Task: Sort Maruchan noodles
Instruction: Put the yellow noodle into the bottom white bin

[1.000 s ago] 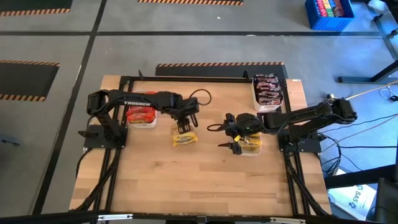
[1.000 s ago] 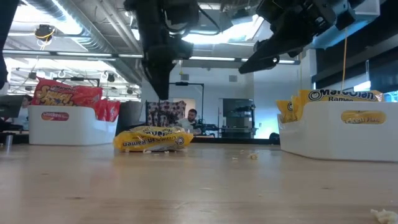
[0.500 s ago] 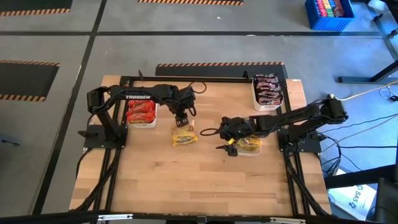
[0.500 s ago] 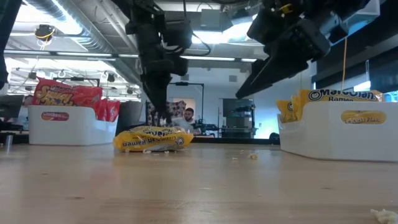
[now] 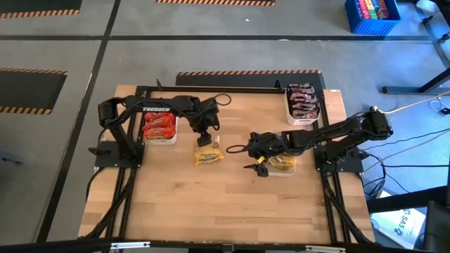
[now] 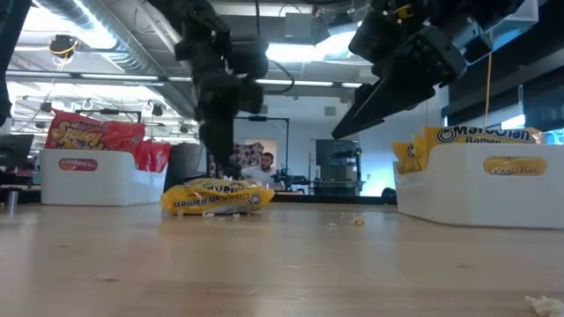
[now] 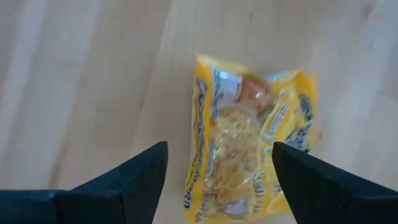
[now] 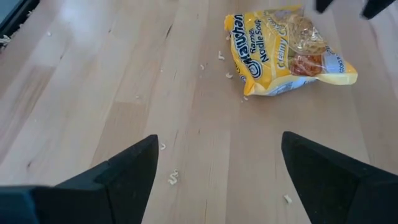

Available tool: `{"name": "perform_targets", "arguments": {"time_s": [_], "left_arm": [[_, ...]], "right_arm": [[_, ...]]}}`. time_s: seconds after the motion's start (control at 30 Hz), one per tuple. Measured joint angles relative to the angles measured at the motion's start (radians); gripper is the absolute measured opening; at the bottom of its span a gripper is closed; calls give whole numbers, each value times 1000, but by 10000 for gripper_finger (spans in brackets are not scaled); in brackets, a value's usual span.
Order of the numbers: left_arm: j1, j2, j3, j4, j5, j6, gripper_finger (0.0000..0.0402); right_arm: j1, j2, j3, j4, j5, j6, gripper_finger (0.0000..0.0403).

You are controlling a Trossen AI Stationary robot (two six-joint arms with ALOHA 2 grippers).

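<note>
One yellow Maruchan noodle packet lies flat on the wooden table, near its middle. My left gripper hovers open just above the packet's far end, pointing steeply down. In the left wrist view its fingers stand on either side of the packet without touching it. My right gripper hangs open above the table to the packet's right, slanting down toward it. Nothing is between its fingers.
A white tray of red packets stands at the left. A tray of yellow packets sits under my right arm, and a tray of dark packets at the far right. Noodle crumbs lie beside the loose packet.
My left gripper has come down over the yellow packet and tipped to point more steeply down. My right gripper has sunk a little and shifted slightly toward the packet. The packet has stayed where it was.
</note>
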Motion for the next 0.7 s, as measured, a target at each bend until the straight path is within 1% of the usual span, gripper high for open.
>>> {"name": "perform_targets", "arguments": {"time_s": [0.07, 0.33, 0.37, 0.53, 0.63, 0.7], "left_arm": [[0, 0, -41, 32, 1, 19, 287], [0, 0, -193, 258, 32, 28, 288], [0, 0, -210, 280, 48, 27, 288], [-1, 0, -288, 365, 205, -13, 288], [-3, 0, -323, 418, 255, -49, 285], [-8, 0, -339, 447, 273, -64, 275]], "right_arm": [[0, 0, 0, 4, 0, 0, 319], [0, 0, 0, 36, 0, -3, 319], [0, 0, 0, 39, 0, -3, 319], [0, 0, 0, 40, 0, -3, 319], [0, 0, 0, 42, 0, -3, 319], [0, 0, 0, 43, 0, -3, 319]]}}
